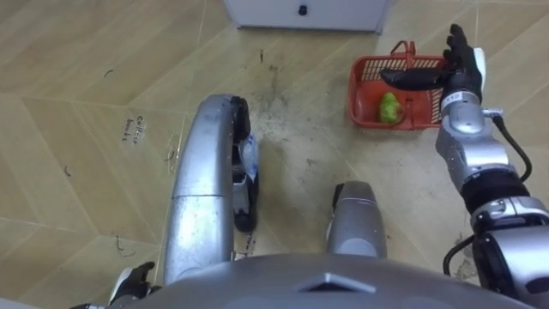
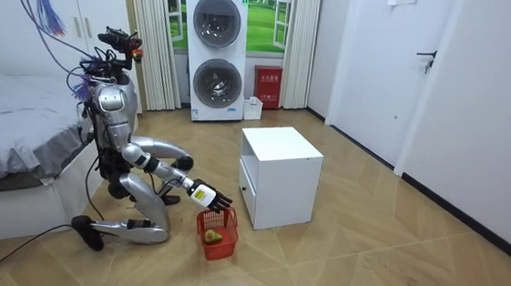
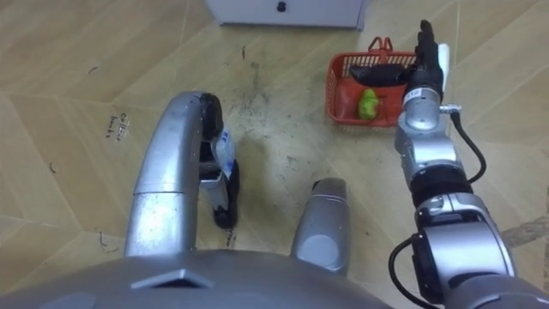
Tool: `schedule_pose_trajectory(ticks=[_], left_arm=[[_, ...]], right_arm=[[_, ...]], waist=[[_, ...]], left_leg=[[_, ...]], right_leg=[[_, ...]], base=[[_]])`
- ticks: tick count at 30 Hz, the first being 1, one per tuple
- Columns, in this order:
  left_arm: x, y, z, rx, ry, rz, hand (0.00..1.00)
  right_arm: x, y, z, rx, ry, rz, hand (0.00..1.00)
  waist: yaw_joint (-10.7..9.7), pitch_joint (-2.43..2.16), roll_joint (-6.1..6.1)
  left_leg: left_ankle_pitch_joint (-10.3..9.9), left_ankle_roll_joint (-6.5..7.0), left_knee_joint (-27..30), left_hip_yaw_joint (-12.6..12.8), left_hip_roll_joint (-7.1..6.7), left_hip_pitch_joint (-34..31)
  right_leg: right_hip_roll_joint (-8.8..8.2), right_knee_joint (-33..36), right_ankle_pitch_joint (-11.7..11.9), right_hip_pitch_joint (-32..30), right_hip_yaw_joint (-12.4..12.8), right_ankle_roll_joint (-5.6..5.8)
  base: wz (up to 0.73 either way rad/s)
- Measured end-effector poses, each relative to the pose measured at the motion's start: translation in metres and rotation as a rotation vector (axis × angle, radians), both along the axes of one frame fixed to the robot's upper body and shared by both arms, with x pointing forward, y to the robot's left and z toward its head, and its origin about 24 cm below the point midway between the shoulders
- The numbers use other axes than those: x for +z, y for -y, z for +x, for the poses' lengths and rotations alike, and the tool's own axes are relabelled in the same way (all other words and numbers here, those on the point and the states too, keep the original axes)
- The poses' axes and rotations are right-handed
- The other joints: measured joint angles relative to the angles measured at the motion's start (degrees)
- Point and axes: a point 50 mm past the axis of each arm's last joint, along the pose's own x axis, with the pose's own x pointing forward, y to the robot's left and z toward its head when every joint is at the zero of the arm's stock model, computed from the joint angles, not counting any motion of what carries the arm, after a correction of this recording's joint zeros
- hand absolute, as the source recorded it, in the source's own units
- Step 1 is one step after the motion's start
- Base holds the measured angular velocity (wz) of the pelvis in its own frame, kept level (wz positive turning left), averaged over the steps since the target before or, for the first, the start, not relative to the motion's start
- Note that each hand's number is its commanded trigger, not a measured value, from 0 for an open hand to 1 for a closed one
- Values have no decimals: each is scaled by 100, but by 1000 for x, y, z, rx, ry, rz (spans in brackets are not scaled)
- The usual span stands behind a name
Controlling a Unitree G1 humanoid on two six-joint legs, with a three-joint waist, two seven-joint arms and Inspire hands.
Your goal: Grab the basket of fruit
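At the upper right of the left eye view, on the wooden floor (image 1: 86, 129), sits the red fruit basket (image 1: 369, 118) with one green fruit (image 1: 390, 107) inside. The right hand (image 1: 461, 67) reaches over its right rim, fingers (image 1: 455, 39) straight and apart, clasping nothing. The basket looks like light, slightly springy plastic mesh. Its handle (image 1: 401, 47) seems the surest hold, as the rim could flex and spill the fruit. The left hand (image 1: 130, 283) sits at the lower left.

Scuffed wood floor (image 1: 86, 86), red fruit basket (image 1: 354, 99) on it near a white cabinet (image 1: 266, 10)
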Motion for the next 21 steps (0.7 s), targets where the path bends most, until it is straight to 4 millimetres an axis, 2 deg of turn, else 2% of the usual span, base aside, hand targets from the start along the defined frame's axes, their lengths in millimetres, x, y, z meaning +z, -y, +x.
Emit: schedule_pose_trajectory(ticks=[3,9,13,18,21], left_arm=[[0,0,0,-4,0,-1,0],[-1,5,-1,-42,-19,-26,0],[-1,5,-3,-52,-31,-52,0],[0,1,-3,-55,-48,-59,0],[-1,2,-4,-65,-65,-64,0]], right_arm=[[-6,3,-4,-14,-28,8,0],[-26,19,-22,-82,-141,68,0],[-27,25,-22,-100,-156,96,0],[-34,33,-31,-124,-203,107,0],[-36,34,-33,-133,-224,120,0]], waist=[[56,-2,5],[295,2,80],[390,1,116],[606,8,127],[617,18,210]], left_leg=[[2,-3,-1,-2,0,2],[3,-7,-5,6,0,-29],[10,-18,-6,5,-2,-82],[10,-17,-5,10,-16,-105],[21,6,11,10,-15,-116]], right_leg=[[2,1,-4,-2,-1,9],[0,4,-4,-28,0,10],[-4,15,-7,-50,-15,13],[-23,9,-6,-48,-53,13],[-34,12,-7,-30,-100,13]], base=[[0],[0],[1],[3],[5]])
